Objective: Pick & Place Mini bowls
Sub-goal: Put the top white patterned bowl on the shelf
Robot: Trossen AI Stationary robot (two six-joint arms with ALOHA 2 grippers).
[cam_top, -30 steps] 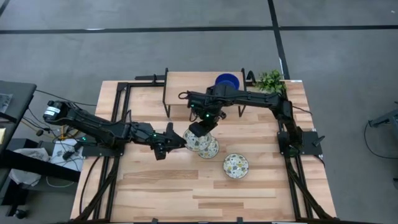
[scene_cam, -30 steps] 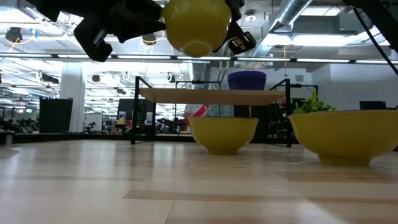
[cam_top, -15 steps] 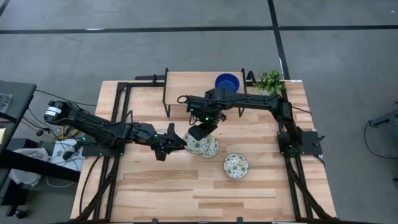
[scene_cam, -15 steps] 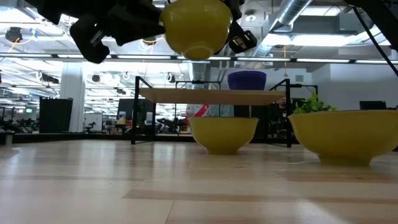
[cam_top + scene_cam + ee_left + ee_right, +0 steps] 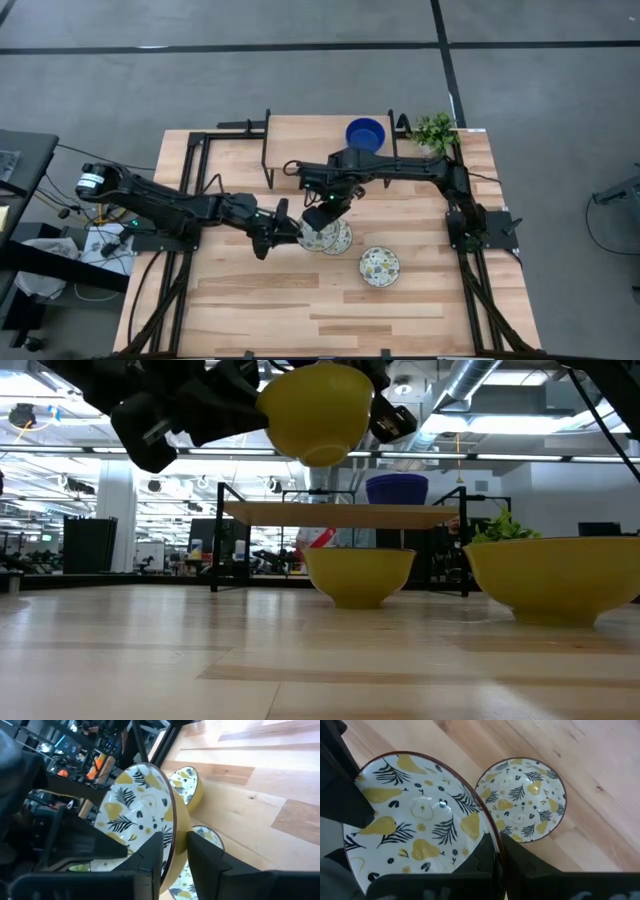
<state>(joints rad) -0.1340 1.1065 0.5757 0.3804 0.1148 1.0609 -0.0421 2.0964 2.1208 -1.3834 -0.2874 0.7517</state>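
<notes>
The patterned mini bowl [image 5: 425, 820] hangs in the air above the table [image 5: 260, 300], and both pincers meet at its rim from opposite sides. The right gripper [image 5: 497, 851] is pinched fully on the rim and carries the bowl, while the left gripper [image 5: 175, 851] has its fingers on either side of the rim with a narrow gap, not clearly clamped. Directly under it sits a second patterned bowl [image 5: 521, 800], so the lifted bowl must travel sideways.
</notes>
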